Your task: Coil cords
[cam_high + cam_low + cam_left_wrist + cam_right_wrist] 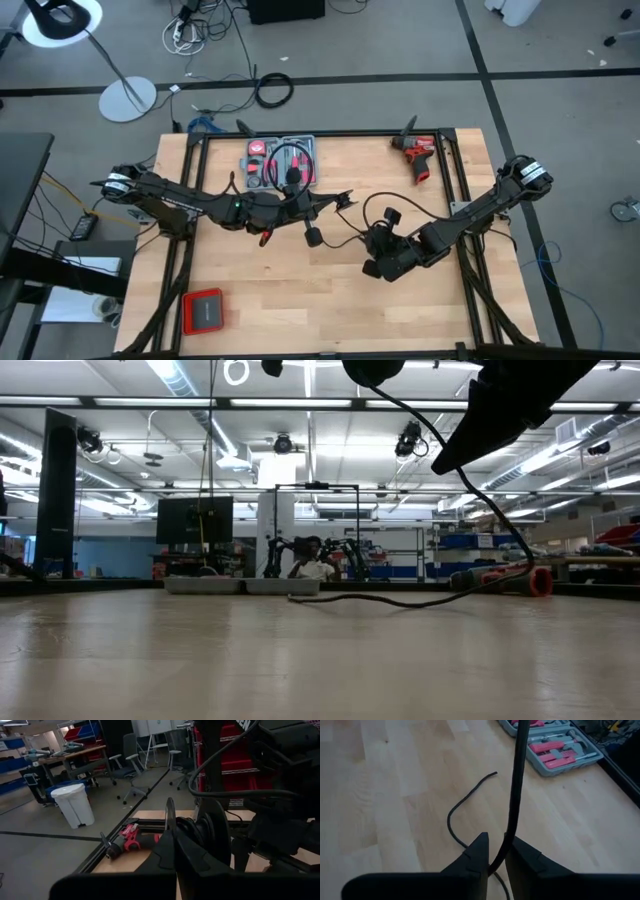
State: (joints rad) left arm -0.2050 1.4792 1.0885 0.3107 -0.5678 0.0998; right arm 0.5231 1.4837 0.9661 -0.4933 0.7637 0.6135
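The cord, a thin black cable, runs between both grippers above the table's middle. One free end lies on the wood, and a stretch of it lies along the table in the low view. My left gripper reaches level from the left, its fingers shut. My right gripper slants down from the right, part open around a straight stretch of the cord. My left gripper's two shut fingers point level, clear of the table. Something thin stands up from between them, and dark loops bunch just past the tips. Just what they have hold of there, I cannot tell. My right gripper has a middle stretch of the cord between its two part-open fingers, slanting down from the table's right side. The cable runs straight up and away from the fingers. Below them it curves slack onto the wood.
A grey tool case with red tools lies open at the table's far edge, left of centre. A red drill lies at the far right, and a red flat box at the near left. Dark frame rails border the tabletop.
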